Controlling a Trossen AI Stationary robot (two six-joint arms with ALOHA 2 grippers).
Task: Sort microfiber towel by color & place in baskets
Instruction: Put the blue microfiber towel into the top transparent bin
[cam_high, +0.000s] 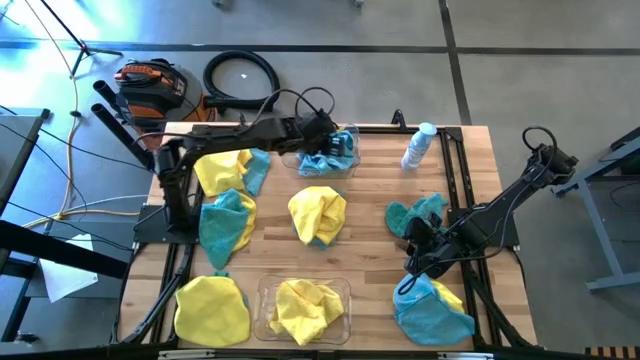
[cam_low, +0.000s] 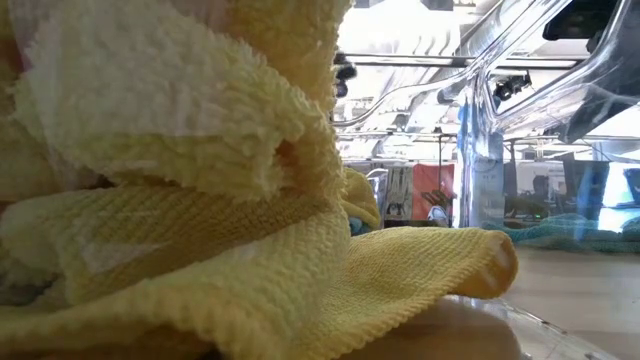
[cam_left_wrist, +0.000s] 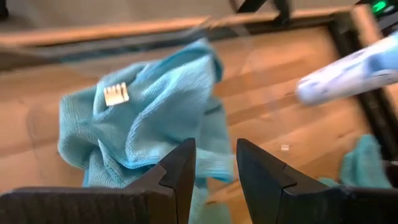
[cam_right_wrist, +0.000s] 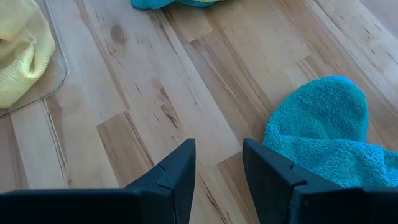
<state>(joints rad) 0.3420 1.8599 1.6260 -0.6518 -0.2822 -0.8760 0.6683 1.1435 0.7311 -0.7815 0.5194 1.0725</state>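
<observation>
Left gripper: fingers parted by a narrow gap, nothing pinched between them, hanging over the far basket at the table's far edge. Directly beneath, inside that tub, a crumpled teal towel with its white care tag turned up. Just beyond, toward the right arm's side, a small white-and-light-blue bottle standing on the wood.

Right gripper: fingers likewise a little apart and empty, low over bare planks near the table's right-hand near corner. Closest cloth: a teal towel with yellow beneath it, just beside the gripper on its near side. Another teal towel just beside it on the far side.

Farther out: near basket at the near edge, packed with yellow towels that fill the table-level view. Loose yellow-and-teal bundle at table centre, between the two arms. Yellow and teal cloths piled by the left arm's base; one yellow towel at the near left corner.

Deciding relation, as a judgement: teal belongs far, yellow near, and the loose teal cloths on the right lie next to the right gripper but well apart from the teal tub, so a long carry across the table. No clear long axis on any crumpled cloth; a top pinch probably serves.
</observation>
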